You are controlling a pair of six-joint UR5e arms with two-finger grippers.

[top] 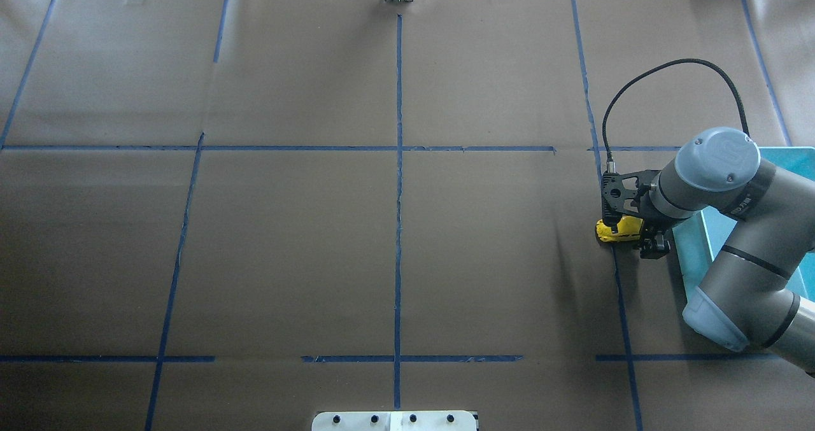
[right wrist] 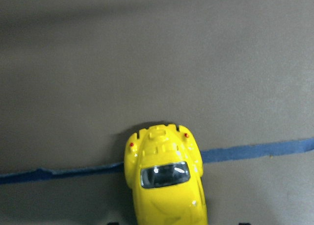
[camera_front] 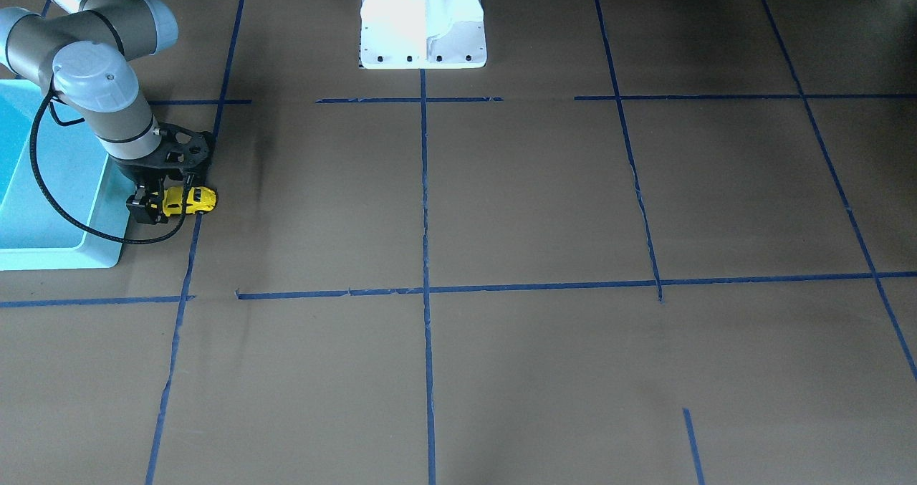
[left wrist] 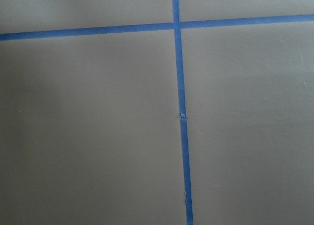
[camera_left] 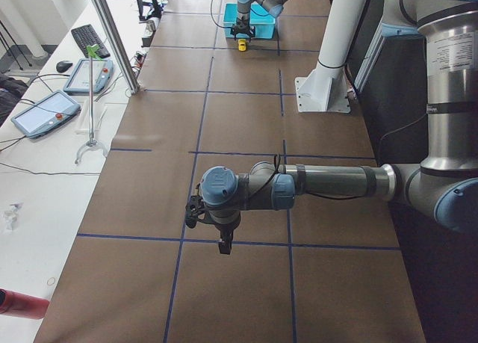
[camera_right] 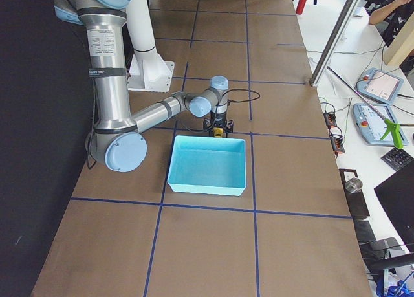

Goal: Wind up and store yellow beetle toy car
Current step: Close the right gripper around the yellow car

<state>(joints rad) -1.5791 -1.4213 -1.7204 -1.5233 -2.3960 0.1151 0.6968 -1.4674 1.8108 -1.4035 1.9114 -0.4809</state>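
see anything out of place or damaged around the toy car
Nothing stands out. The yellow beetle toy car sits upright on the brown paper, straddling a blue tape line, beside the turquoise bin, not yet inside. The tape has a few gaps, nothing more.

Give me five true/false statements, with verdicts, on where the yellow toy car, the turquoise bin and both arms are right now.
1. The tiny yellow beetle-shaped toy car sits inside the turquoise plastic bin. False: it stands on the brown paper-covered table, just outside the bin.
2. The car straddles a blue tape line. True.
3. The right gripper has its jaws on either side of the car. True.
4. The left gripper is next to the car. False: it hangs over bare paper at the table's other end.
5. The left wrist view shows the car. False: it shows only paper and crossing tape.
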